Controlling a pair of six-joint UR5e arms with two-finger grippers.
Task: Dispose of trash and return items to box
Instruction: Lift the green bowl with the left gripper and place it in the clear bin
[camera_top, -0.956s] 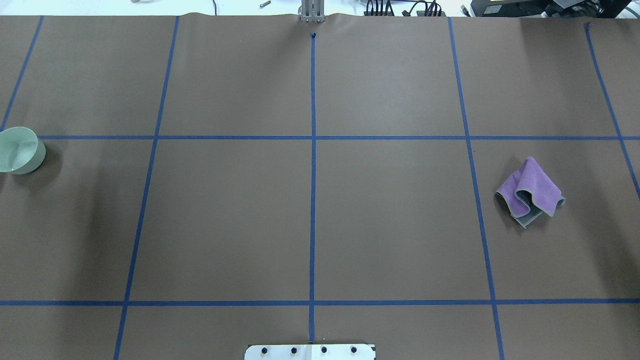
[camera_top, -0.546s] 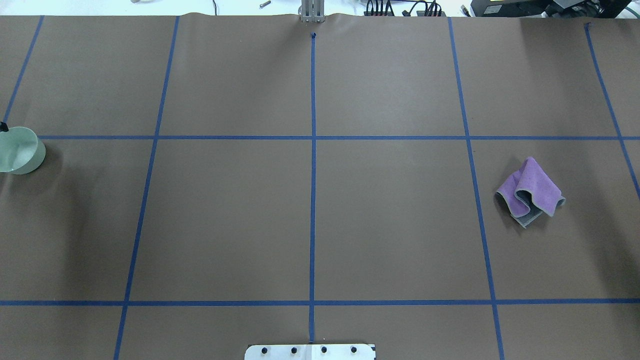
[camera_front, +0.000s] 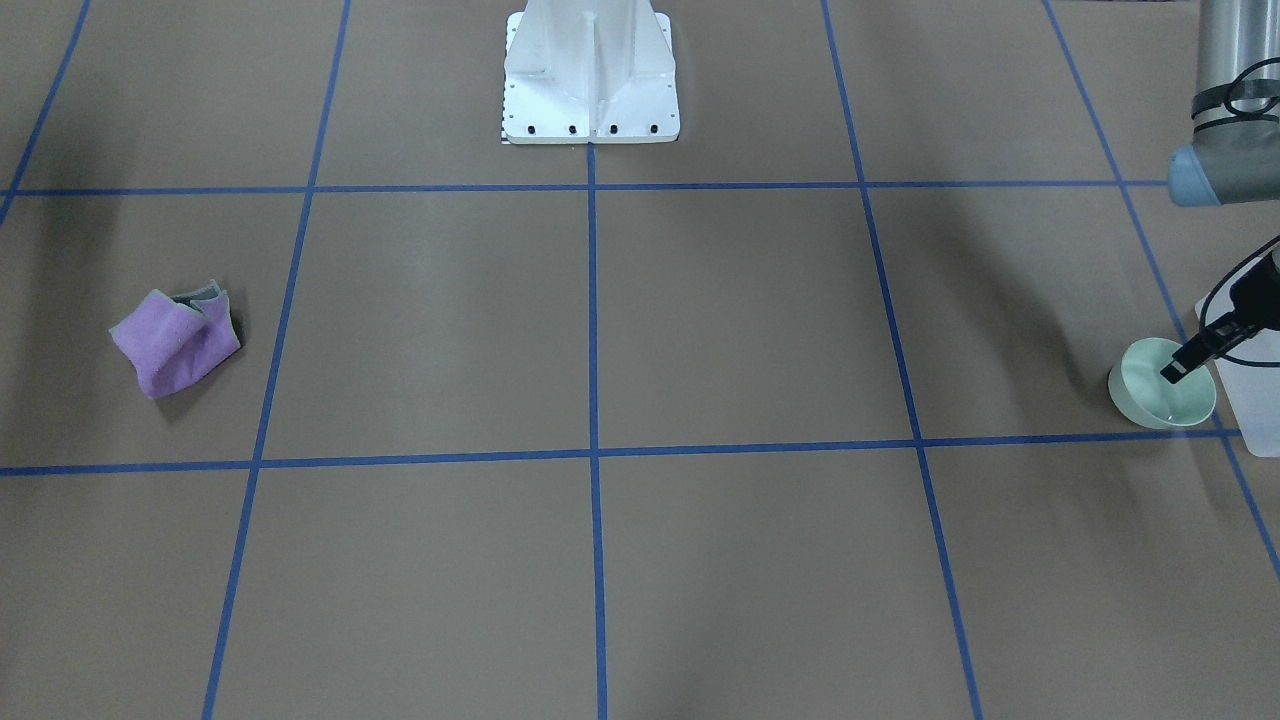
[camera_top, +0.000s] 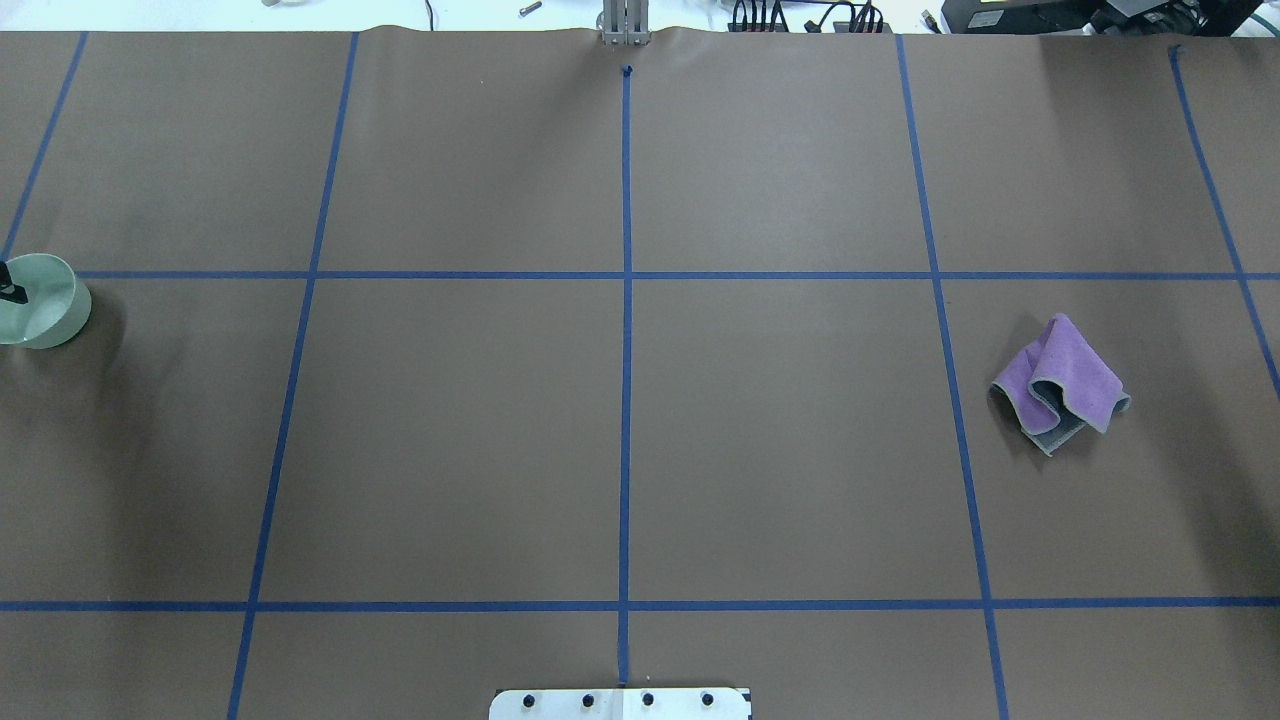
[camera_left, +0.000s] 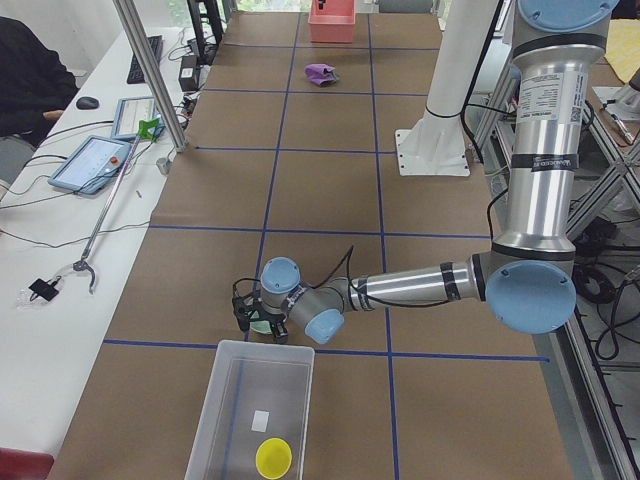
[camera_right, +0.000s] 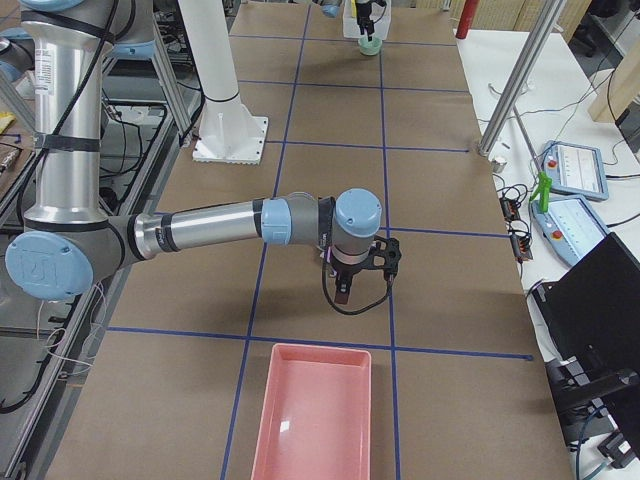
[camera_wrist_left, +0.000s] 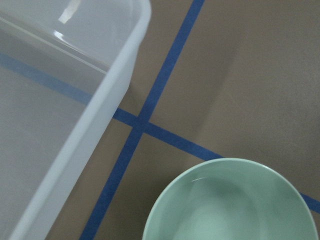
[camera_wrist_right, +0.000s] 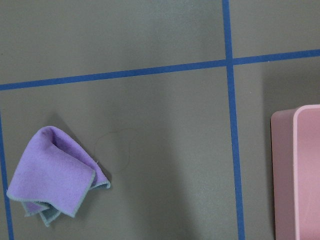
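The pale mint-green bowl (camera_front: 1150, 405) stands upright on the brown table at my far left, next to the translucent white box (camera_left: 228, 400). It also shows in the overhead view (camera_top: 45, 305) and the left wrist view (camera_wrist_left: 235, 210). My left gripper (camera_front: 1172, 372) hangs over the bowl with one black finger (camera_top: 8, 290) dipping inside the rim. Both fingers show, spread apart, so the gripper is open. My right gripper (camera_right: 341, 292) hovers above the table near a crumpled purple cloth (camera_top: 1060, 385). I cannot tell its state.
The box (camera_wrist_left: 55, 115) holds a yellow round thing (camera_left: 274, 458). A pink tray (camera_right: 315, 420) lies at the table's right end, beyond the cloth (camera_wrist_right: 52, 177). The white robot pedestal (camera_front: 590, 80) stands at the middle of the robot's side.
A black fingertip of my left gripper has come in at the left edge and moved over the bowl. The bowl and the purple cloth have not moved.
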